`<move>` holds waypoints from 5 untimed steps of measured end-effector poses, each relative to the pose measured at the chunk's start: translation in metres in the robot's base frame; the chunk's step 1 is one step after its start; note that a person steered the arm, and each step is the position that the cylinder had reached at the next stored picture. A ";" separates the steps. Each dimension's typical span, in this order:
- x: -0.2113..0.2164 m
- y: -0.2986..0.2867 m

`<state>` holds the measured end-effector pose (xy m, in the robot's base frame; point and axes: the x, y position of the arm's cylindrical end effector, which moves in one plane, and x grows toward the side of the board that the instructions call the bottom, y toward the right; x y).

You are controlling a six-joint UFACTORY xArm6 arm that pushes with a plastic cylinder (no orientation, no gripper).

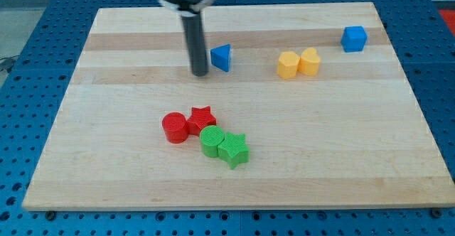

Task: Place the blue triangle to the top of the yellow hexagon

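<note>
Midway up the wooden board (pixel 106 158), my tip (pixel 200 73), a bare rod with no fingers, stands just left of the blue triangle (pixel 222 57). Light and rigid, it should slide rightward, above the yellow hexagon (pixel 287 65).

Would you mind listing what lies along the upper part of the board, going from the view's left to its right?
My tip → blue triangle → yellow hexagon → second yellow block, touching the hexagon → blue cube.
</note>
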<state>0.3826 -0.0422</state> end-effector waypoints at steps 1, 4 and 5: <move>0.000 0.037; 0.006 -0.002; 0.009 -0.051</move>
<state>0.3915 -0.0934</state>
